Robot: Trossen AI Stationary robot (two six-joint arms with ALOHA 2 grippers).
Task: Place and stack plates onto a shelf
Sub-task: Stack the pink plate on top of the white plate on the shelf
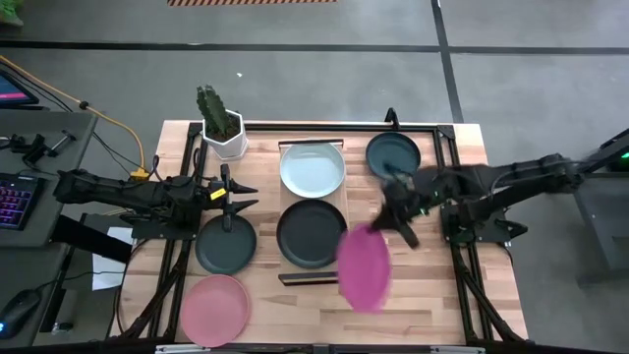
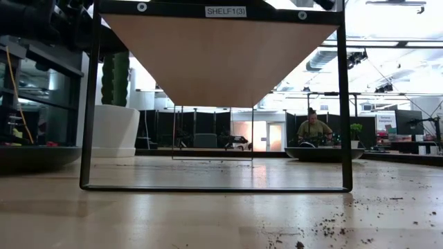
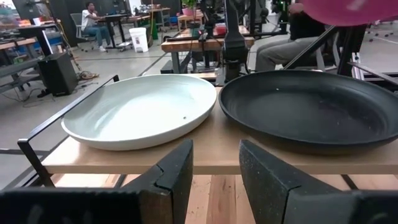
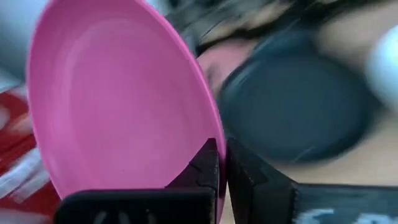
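- Beyond the light wooden table (image 1: 413,305) lies grey floor, with a keyboard (image 1: 15,200) on a side desk at the left; the low view looks across to a workshop where a person (image 2: 315,129) sits at a desk
- Shelf (image 1: 313,211): a light-wood board raised on a black frame mid-table, carrying two plates side by side, their rims close together
- Pale mint-white plate (image 1: 313,167) sits on the far half of the shelf, a dark plate (image 1: 312,234) on the near half
- Right gripper (image 1: 390,224) has its fingers closed tight on the rim of a pink plate (image 1: 364,266), which it holds tilted in the air just off the shelf's right side, near the front end; in the right wrist view the fingers (image 4: 205,168) pinch the rim with almost no gap
- Left gripper (image 1: 239,198) hovers at the shelf's left side with its fingers (image 3: 174,174) a little apart and nothing between them, facing the two shelved plates
- Another dark plate (image 1: 226,245) lies on the table under the left arm, beside the shelf
- Second pink plate (image 1: 215,310) rests flat at the table's front left corner
- Third dark plate (image 1: 393,154) lies at the far right of the table
- White pot with a cactus (image 1: 222,125) stands at the far left corner
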